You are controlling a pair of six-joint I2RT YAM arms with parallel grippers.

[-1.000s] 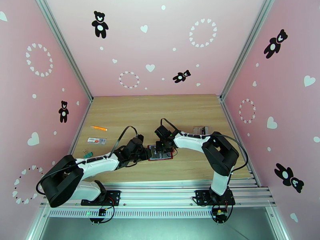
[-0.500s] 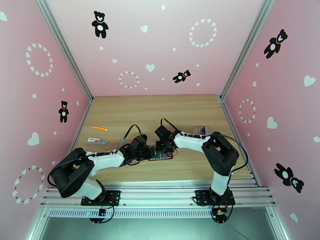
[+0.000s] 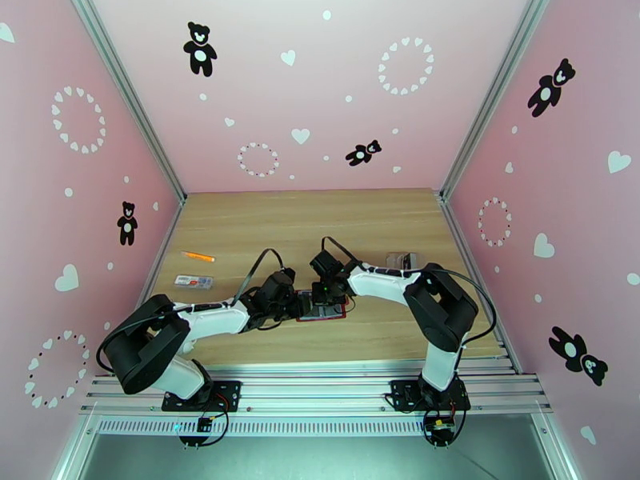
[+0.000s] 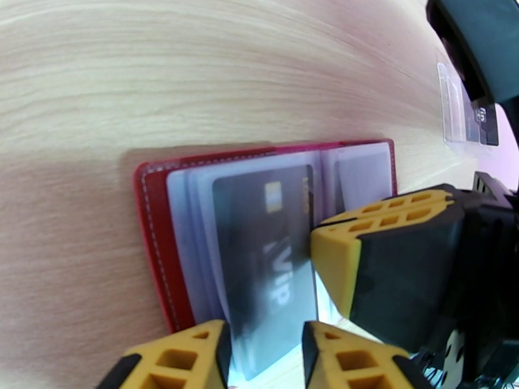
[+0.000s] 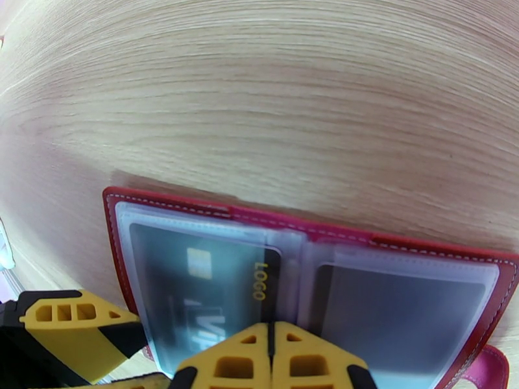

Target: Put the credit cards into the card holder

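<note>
1. Top external view.
   - Card holder [image 3: 331, 312]: dark red, lying open on the wooden surface [image 3: 360, 222], near its front edge and about midway across.
   - Left claw [image 3: 294, 302]: at the holder's left end.
   - Right claw [image 3: 324, 296]: over the holder from behind.
   - Clear plastic case [image 3: 400, 260]: on the surface, right of the right arm's wrist, apart from the holder.
   - Orange pen [image 3: 198, 256] and white-and-red strip [image 3: 194, 281]: near the left edge, well apart from the holder.

2. Left wrist view.
   - Card holder [image 4: 156, 228]: open flat, red stitched border, stacked translucent sleeves.
   - Credit card [image 4: 263, 254]: dark, with a gold chip and "VIP" lettering. It lies lengthwise in the sleeve.
   - Left claw [image 4: 263, 361]: yellow fingertips parted at the holder's left end, not gripping the card.
   - Right claw [image 4: 337, 254]: its tip rests on the holder just beside the card's right edge.
   - Clear plastic case [image 4: 454, 105]: far right.

3. Right wrist view.
   - Right claw [image 5: 272, 358]: clenched, fingertips pressed together with nothing between them, resting at the holder's centre fold.
   - Credit card [image 5: 194, 286]: seen through the left-hand sleeve, "LOGO" printed at its inner end.
   - Right-hand sleeve [image 5: 402, 306]: a grey panel behind it; whether that is a card I cannot tell.
   - Pink snap tab [image 5: 490, 367]: at the holder's lower right corner.
   - Left claw [image 5: 84, 341]: at the holder's left end.
</note>
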